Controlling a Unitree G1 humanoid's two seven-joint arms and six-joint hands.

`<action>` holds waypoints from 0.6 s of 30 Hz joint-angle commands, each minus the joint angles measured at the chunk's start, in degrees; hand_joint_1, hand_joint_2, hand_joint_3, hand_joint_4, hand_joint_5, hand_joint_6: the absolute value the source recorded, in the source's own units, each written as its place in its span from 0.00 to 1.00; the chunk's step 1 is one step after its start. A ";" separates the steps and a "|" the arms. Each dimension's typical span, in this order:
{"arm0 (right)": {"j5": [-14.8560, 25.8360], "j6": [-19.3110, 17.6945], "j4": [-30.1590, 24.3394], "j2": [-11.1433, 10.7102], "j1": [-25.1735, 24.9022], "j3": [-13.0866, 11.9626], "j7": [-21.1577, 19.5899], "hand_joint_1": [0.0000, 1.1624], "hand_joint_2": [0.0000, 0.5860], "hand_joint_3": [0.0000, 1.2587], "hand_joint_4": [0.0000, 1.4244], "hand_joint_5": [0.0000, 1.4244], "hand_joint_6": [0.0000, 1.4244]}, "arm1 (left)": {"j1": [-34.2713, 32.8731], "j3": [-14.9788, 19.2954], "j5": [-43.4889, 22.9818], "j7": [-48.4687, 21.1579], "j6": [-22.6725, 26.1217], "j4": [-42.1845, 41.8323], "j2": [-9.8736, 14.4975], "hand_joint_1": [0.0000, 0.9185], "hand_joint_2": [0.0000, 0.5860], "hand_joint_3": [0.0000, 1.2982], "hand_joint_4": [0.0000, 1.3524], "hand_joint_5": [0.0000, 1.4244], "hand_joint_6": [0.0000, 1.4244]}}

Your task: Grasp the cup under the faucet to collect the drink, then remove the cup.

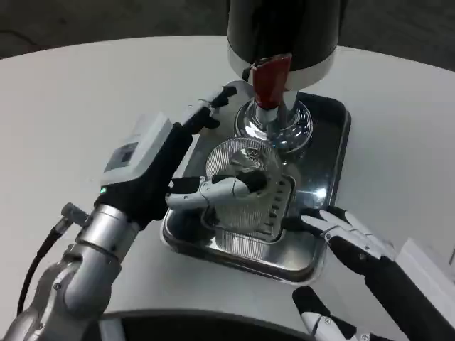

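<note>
Two hands flank a steel tray (334, 153). The left hand (195, 153) is open at the clear ribbed cup (242, 170), which stands at the tray's centre (directly below the red faucet lever (270, 79) at 12 o'clock). The right hand (348, 241) hovers at 4 o'clock, fingers spread, holding nothing.

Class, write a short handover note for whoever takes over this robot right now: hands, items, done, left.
Left hand: open at the clear ribbed cup, not holding it.
Right hand: open, fingertips at the steel tray's right edge.
The cup stands on the tray's grate, below the red-handled faucet of the dispenser.
Done: left hand brought to the cup.
Left: grasp the cup, collect the drink, remove the cup. Fill level unclear.
</note>
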 commanded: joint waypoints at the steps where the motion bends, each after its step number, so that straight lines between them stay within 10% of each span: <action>1: 0.32 0.15 -0.07 0.28 0.08 0.43 -0.85 0.45 0.87 0.16 0.06 0.01 0.00 | 1.32 -0.41 -0.53 -2.49 -1.29 -0.02 1.77 0.30 0.00 0.00 0.03 0.17 0.18; 18: -0.02 0.55 0.27 0.60 -0.66 1.31 -1.05 0.44 0.88 0.16 0.07 0.02 0.00 | 2.45 -0.51 -1.10 -5.45 -0.95 -1.37 2.85 0.35 0.01 0.00 0.00 0.11 0.12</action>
